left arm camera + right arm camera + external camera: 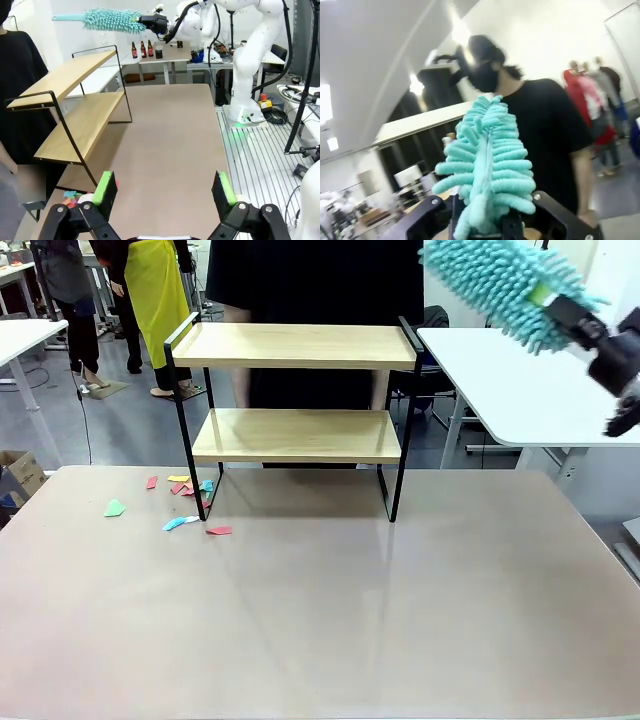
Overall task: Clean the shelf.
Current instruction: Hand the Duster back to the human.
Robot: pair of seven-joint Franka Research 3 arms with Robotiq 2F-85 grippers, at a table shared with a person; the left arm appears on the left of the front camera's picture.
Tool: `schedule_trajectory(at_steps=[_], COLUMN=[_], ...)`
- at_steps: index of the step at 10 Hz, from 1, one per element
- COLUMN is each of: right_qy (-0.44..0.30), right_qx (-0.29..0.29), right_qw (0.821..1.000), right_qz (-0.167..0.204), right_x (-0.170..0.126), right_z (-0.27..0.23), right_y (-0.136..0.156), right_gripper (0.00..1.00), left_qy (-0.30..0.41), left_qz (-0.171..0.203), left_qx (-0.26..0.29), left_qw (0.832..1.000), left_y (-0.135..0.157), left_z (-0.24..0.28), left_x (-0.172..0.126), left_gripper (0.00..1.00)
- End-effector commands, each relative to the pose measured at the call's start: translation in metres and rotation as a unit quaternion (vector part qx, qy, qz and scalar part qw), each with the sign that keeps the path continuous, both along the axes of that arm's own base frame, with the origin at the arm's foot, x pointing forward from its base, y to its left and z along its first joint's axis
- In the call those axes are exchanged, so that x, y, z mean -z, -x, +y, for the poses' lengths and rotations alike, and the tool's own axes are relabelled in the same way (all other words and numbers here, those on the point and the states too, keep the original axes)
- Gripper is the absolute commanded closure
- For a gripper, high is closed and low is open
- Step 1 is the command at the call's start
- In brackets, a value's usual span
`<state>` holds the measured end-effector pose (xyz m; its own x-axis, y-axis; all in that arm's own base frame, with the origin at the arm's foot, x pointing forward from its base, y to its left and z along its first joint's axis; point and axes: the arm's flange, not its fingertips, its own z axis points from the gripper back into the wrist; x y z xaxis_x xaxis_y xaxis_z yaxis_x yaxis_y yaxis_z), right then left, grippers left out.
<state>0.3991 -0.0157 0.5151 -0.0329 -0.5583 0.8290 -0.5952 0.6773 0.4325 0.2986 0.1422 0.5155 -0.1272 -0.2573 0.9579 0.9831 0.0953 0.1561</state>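
Observation:
The shelf (297,346) stands at the table's far middle, two light wooden boards in a thin black frame; both boards look bare. In the left wrist view the shelf (65,79) runs along the left side. High at the upper right, my right gripper (588,335) is shut on the head of a teal fluffy duster (505,285), held above and right of the shelf's top board. The duster (111,20) and right gripper (152,22) also hang beyond the shelf's right end. The duster (487,160) rises between the right fingers. My left gripper (165,192) is open over the table.
Several coloured paper scraps (180,502) lie on the table by the shelf's left front leg. A person in black (315,285) stands behind the shelf. A white table (520,380) is at the right. The brown table (320,610) spreads toward me.

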Motion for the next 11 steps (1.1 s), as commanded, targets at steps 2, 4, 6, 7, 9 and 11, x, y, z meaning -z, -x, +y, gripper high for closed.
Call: schedule_trajectory(at_steps=[2,4,6,7,9,11], right_qy=[0.03,0.071,0.111,0.137,0.18,0.213], right_qx=[0.126,0.166,0.178,0.181,0.185,0.191], right_qw=[0.991,0.982,0.975,0.97,0.959,0.948], right_qz=[0.015,0.054,0.079,0.091,0.114,0.139], right_x=[0.014,0.022,0.031,0.037,0.055,0.076], right_z=[0.012,0.001,0.001,0.004,0.011,0.017], right_y=[0.046,0.057,0.061,0.064,0.069,0.073], right_gripper=[0.83,0.83,0.83,0.83,0.83,0.83], left_qy=[0.014,0.014,0.014,0.014,0.014,0.014], left_qz=[-0.015,-0.015,-0.015,-0.015,-0.015,-0.015], left_qx=[0.001,0.001,0.001,0.001,0.001,0.001], left_qw=[1.0,1.0,1.0,1.0,1.0,1.0], left_y=[0.001,0.001,0.001,0.001,0.001,0.001], left_z=[-0.004,-0.004,-0.004,-0.004,-0.004,-0.004], left_x=[0.001,0.001,0.001,0.001,0.001,0.001], left_gripper=[0.0,0.0,0.0,0.0,0.0,0.0])
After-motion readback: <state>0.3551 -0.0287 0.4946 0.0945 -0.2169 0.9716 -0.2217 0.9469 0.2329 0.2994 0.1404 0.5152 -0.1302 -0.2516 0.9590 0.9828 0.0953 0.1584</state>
